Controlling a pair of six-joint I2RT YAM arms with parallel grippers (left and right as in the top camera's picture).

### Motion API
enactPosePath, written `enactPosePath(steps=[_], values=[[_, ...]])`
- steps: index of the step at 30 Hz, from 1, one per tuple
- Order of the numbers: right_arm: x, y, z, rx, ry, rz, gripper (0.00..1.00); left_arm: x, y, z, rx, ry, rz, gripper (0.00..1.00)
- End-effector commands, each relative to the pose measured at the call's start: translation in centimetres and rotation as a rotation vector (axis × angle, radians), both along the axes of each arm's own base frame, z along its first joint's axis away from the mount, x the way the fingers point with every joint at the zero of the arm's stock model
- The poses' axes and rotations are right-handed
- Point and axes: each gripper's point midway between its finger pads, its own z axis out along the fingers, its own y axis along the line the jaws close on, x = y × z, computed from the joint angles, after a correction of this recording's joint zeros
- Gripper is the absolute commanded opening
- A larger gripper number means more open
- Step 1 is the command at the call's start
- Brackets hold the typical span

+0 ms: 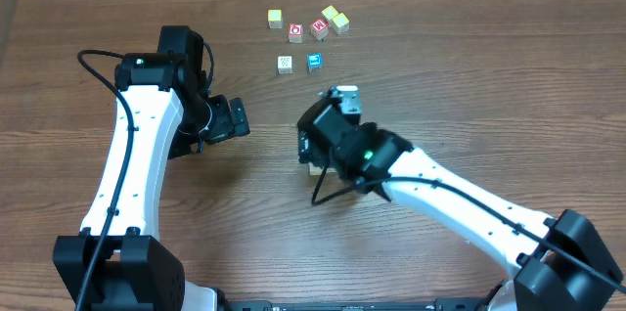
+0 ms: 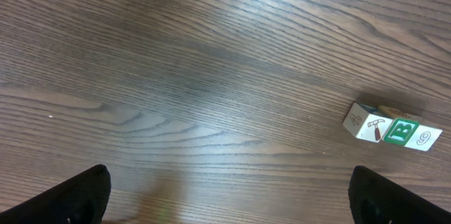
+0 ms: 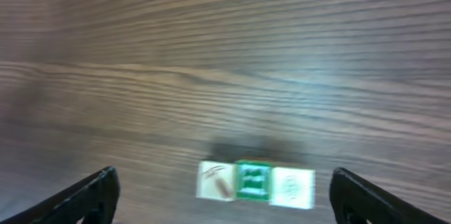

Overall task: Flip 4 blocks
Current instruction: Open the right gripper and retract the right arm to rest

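The wood-grain bench [image 1: 469, 76] is seen bearing every cube. The left hand [image 2: 229, 189] is held wide open over bare wood. The right hand [image 3: 222, 185] is spread wide too, and 3 blocks [image 3: 255, 182] are seen between its fingers, clear of both. They lie touching in 1 row near the bench's middle: a hammer picture, the green B block [image 2: 402, 132], a 9. A dotted block [image 1: 285, 63] lies well apart.
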Motion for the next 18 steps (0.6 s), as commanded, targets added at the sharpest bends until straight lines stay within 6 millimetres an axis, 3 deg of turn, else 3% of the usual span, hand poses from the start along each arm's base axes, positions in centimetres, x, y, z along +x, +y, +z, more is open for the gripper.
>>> enactPosePath(steps=[1,3,9,13,18], values=[[1.9,-2.4,0.5,0.006,0.021,-0.018,1.0,0.4,0.1,0.8,0.009,-0.03,0.016,1.0],[2.6,-3.8,0.2,0.024,0.065,-0.012,1.0,0.4,0.1,0.8,0.008,-0.03,0.016,1.0],[6.2,-13.5,-0.7,0.0,0.137,-0.17,1.0,0.4,0.1,0.8,0.009,-0.03,0.016,1.0],[7.5,-18.6,-0.8,0.005,0.146,-0.302,1.0,0.4,0.1,0.8,0.008,-0.03,0.017,1.0],[8.4,-23.4,-0.8,0.014,0.146,-0.424,1.0,3.0,0.0,1.2,0.001,-0.137,0.017,1.0]])
